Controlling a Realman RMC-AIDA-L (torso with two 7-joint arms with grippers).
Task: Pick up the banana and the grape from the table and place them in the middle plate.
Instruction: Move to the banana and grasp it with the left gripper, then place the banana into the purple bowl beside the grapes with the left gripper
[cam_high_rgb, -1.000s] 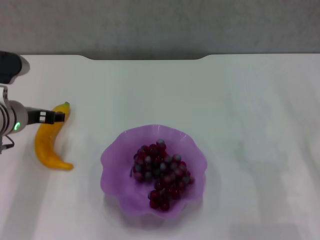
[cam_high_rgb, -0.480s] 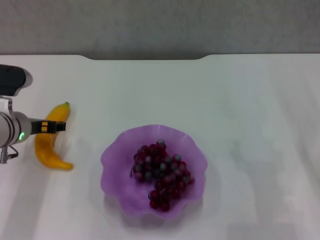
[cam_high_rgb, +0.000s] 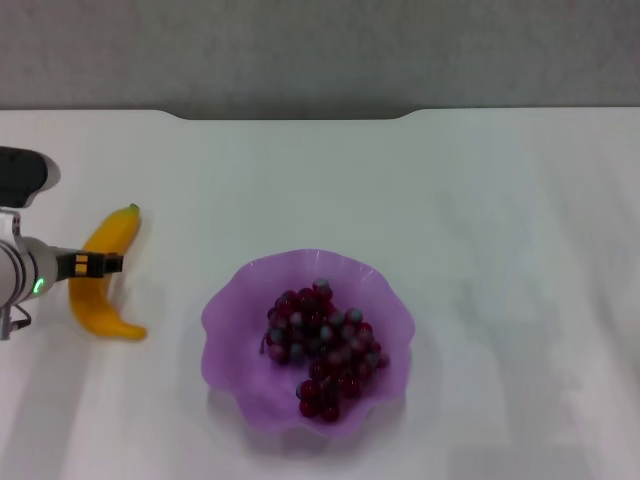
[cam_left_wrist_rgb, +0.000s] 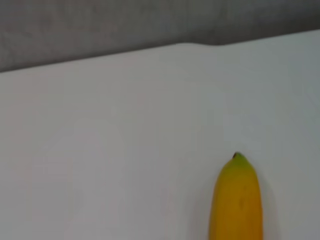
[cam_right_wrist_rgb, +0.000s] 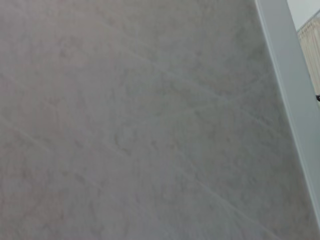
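Head view: left claw (cam_high_rgb: 108, 264) reaches level over the banana's (cam_high_rgb: 100, 283) middle; its spread is unclear.

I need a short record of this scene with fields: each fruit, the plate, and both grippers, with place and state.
banana: lying on the table, left of the plate, not in it
grapes: inside the plate
plate: purple, wavy rim, on the table near the middle
left gripper: over the middle of the banana
right gripper: not in view
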